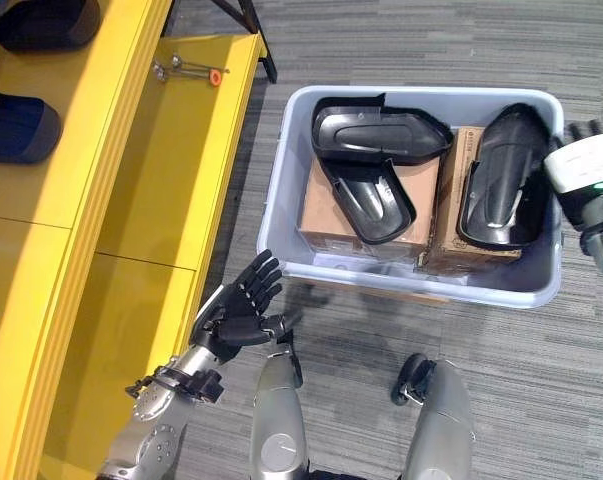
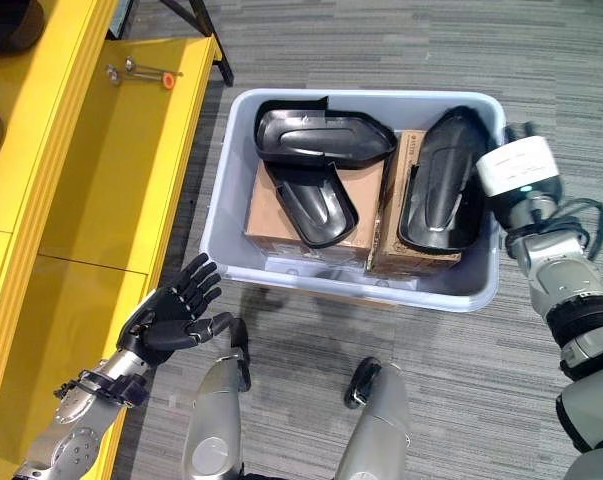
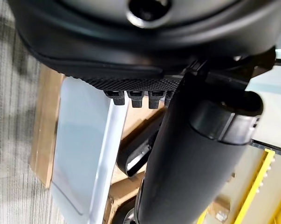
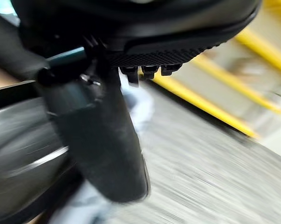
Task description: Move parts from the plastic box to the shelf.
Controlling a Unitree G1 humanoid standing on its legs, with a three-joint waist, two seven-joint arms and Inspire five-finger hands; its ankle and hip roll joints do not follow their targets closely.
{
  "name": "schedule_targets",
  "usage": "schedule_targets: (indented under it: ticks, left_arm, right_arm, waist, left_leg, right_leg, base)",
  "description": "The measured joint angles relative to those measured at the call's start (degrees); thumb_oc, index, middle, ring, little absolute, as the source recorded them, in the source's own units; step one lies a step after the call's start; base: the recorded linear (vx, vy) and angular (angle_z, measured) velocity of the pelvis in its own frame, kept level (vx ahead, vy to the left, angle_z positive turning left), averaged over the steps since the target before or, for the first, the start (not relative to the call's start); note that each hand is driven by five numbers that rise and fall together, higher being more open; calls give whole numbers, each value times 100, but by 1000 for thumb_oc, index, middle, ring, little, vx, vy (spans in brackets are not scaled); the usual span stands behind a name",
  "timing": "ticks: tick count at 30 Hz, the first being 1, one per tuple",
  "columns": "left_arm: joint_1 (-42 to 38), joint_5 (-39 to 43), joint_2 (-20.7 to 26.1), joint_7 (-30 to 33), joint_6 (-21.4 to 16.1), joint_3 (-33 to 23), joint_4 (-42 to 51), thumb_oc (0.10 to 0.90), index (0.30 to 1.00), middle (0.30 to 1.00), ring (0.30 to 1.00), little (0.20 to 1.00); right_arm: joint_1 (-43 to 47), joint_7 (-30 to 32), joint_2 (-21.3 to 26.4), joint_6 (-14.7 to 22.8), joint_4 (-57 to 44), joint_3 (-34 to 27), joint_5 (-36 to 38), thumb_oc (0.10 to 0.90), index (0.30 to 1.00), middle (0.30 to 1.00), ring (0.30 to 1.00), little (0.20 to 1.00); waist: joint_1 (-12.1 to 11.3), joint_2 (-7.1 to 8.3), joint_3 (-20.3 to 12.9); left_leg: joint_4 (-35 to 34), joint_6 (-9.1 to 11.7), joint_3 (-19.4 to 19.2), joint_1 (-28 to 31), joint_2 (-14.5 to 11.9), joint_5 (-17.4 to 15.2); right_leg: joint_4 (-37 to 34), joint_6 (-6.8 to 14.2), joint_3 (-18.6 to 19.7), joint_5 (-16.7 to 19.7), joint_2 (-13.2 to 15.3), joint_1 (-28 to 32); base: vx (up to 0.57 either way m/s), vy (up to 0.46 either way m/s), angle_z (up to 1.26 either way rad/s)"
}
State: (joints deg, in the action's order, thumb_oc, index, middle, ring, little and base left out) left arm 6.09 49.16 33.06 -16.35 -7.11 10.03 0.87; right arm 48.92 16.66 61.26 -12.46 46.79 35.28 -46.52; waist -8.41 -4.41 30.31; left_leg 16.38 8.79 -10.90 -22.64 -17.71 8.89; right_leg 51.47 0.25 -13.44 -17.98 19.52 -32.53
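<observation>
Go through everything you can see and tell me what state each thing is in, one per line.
Plastic box: open-topped, holding parts on cardboard boxes.
Wide black part: lying in the box.
Long black part: in the box, at the right hand.
Left hand: open, empty.
Right hand: at the box's edge, fingers hidden.
Yellow shelf: holds small hardware.

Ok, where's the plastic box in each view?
Left eye view: plastic box centre right, on a cardboard box.
Right eye view: centre.
Left wrist view: pale wall past the left hand.
Right wrist view: pale blur past the right hand, probably its rim.
Shared landmark: yellow shelf.
</observation>
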Motion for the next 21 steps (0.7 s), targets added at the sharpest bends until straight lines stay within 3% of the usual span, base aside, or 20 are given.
schedule_targets:
  ticks: [3,9,15,21]
  left_arm:
    - [-41,-5,0,32,0,31,-4,900,1000,1000,1000,1000]
    - [-174,-2,-33,128,-29,91,-7,900,1000,1000,1000,1000]
    - [-286,0,-68,227,0,94,11,900,1000,1000,1000,1000]
    - [-264,-1,-97,369,65,78,56,900,1000,1000,1000,1000]
  right_arm:
    - [-69,58,15,-348,138,-315,-128,900,1000,1000,1000,1000]
    - [-624,331,-43,-390,-64,-349,23,900,1000,1000,1000,1000]
    - [-1187,546,-160,-150,-854,-862,247,900,1000,1000,1000,1000]
    - [-1932,798,-371,74,-1875,-1545,949,900,1000,1000,1000,1000]
  waist:
    - [125,-3,-2]
    - [228,-15,-8]
    - [394,-18,-10]
    - [478,-16,-10]
  left_leg:
    - [-34,0,-42,44,6,0]
    - [-228,-8,-164,450,19,7]
    - [-233,-20,-186,692,23,-60]
    - [-149,-41,-192,722,30,-174]
  right_leg:
    - [-96,22,40,72,-29,23]
    - [-205,40,125,101,-82,291]
    - [-379,70,156,113,-129,573]
    - [-577,165,199,265,-184,696]
  base:
    - [-2,70,-8]
    - [22,55,-10]
    - [56,53,-3]
    - [13,78,-3]
